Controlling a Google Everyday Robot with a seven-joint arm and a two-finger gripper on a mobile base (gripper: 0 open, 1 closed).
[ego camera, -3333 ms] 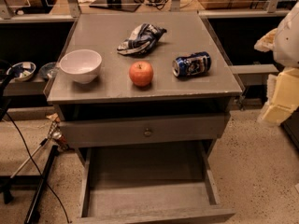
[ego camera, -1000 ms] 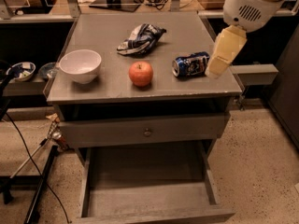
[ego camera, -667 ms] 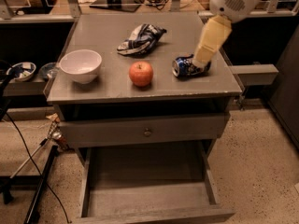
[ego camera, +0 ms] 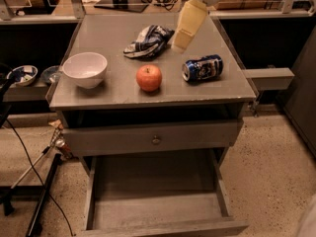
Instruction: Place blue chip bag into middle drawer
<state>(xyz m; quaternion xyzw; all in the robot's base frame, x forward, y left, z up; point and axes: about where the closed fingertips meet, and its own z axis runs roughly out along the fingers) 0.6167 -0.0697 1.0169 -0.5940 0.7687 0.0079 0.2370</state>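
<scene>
One blue chip bag (ego camera: 148,41) lies crumpled on the worktop (ego camera: 98,97) just left of the pincer (ego camera: 179,44), whose spread I cannot tell, so drop over the bag's middle, avoiding the can (ego camera: 202,67) nearer-right, before the open middle drawer (ego camera: 158,186) below.

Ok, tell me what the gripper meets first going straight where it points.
Likely the right edge of the blue chip bag, or the tabletop just beside it; the gripper hangs above, angled down-left. Depth is unclear.
</scene>
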